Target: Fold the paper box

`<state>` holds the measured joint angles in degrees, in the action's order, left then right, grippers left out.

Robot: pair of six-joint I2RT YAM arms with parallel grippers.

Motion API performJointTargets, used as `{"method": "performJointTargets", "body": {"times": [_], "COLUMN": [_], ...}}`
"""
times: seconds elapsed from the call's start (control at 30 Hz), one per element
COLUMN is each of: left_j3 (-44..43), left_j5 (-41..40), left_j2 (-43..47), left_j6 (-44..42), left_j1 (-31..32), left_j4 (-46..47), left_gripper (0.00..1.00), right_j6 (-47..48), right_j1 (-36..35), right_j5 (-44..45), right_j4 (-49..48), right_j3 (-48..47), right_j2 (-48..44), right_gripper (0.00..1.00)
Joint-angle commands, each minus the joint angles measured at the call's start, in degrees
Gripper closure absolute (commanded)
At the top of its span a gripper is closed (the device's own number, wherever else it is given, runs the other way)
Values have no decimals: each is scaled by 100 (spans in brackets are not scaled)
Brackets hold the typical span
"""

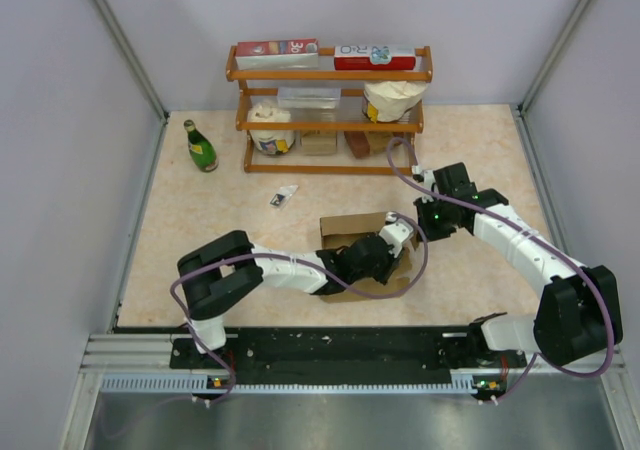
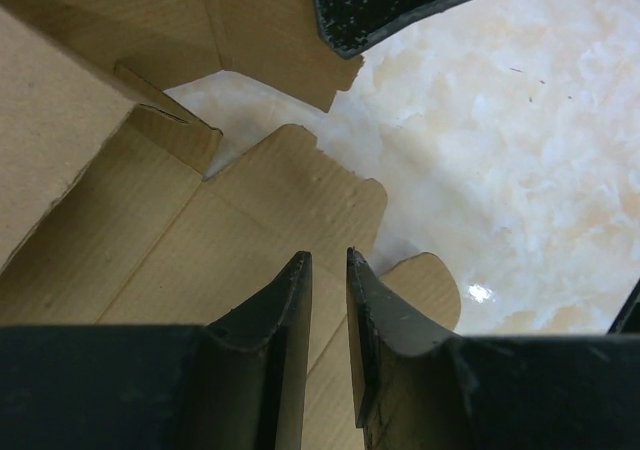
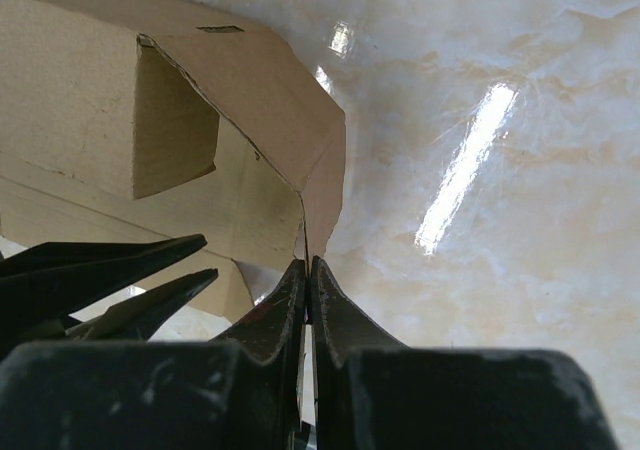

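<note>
The paper box [image 1: 350,228] lies near the middle of the table [image 1: 200,220], in front of the wooden shelf [image 1: 330,75]. It is only partly formed: one brown wall stands up along its far side, while other flaps and tabs lie flat on the marbled surface.

The right gripper [image 1: 415,227] reaches in from the right to the box's right end. In the right wrist view its claw [image 3: 308,265] is clenched, the two black fingers pressed together on the lower corner of an angled side flap of the box [image 3: 80,100].

The left gripper [image 1: 388,253] comes in low from the left, over the flat part of the sheet. In the left wrist view its claw [image 2: 328,260] is released, with a narrow gap between the fingers and nothing in that gap; the flat cardboard [image 2: 250,220] shows beneath it.

A green bottle [image 1: 200,145] stands to the left of the shelf, well apart from the box. A small packet [image 1: 283,197] lies between the shelf and the box.
</note>
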<state>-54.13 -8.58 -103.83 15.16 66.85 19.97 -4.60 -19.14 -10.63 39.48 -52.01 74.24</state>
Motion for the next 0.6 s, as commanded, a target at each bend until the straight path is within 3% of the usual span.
{"method": "performJointTargets", "body": {"times": [0.0, 0.57], "left_j3": [-299, -801], "left_j5": [-293, -838], "left_j2": [-181, -788], "left_j6": [154, 110], "left_j1": [12, 12], "left_j4": [455, 359], "left_gripper": [75, 79], "right_j6": [-23, -50], "right_j1": [-90, -125], "right_j5": [-106, -167], "right_j4": [-64, -99], "right_j3": [15, 94], "right_j2": [-146, -102], "right_gripper": [100, 100]}}
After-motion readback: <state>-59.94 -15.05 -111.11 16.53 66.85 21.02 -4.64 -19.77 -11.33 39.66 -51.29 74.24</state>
